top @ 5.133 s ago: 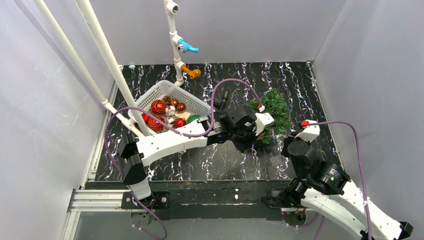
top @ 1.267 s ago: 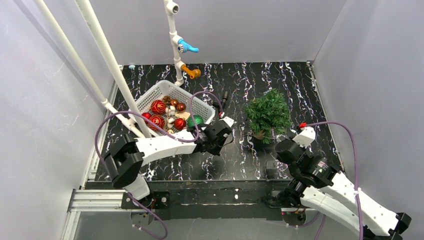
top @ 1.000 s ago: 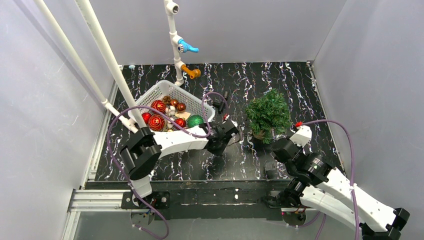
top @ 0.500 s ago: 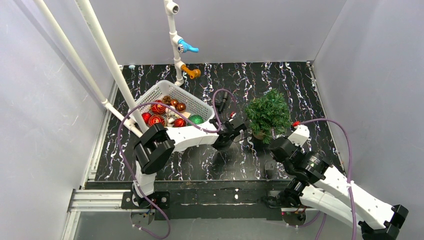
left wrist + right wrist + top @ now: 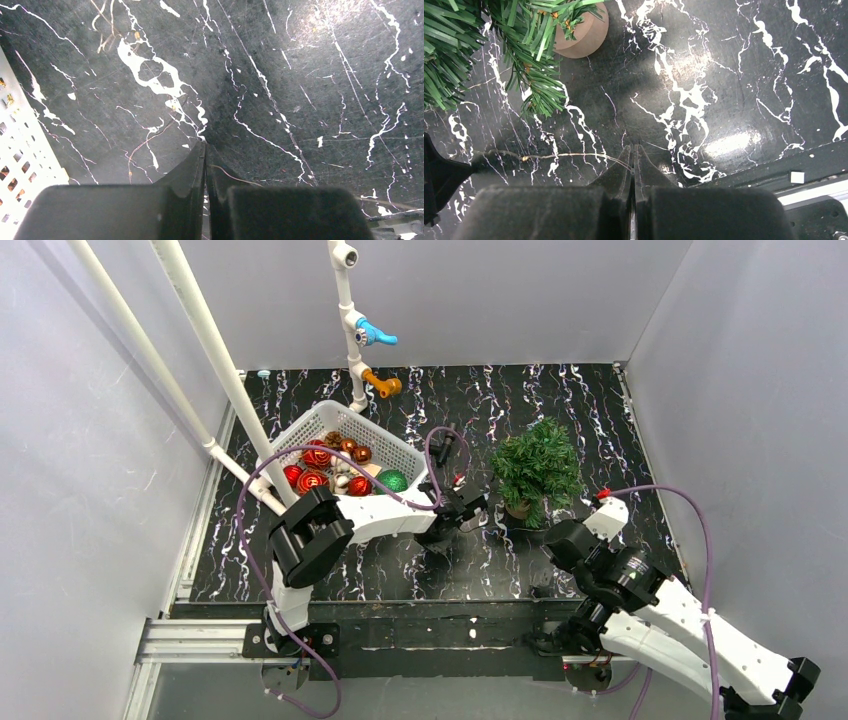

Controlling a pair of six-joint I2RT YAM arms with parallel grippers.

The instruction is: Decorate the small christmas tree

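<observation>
The left gripper (image 5: 205,147), pinched shut on a thin wire (image 5: 564,155) like the right gripper (image 5: 632,150), had drawn back from the small christmas tree (image 5: 538,465), upright just beyond both; draping the wire likely followed.

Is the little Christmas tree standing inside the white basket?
No, the small christmas tree stands on the black marbled table, to the right of the white basket, apart from it.
</observation>
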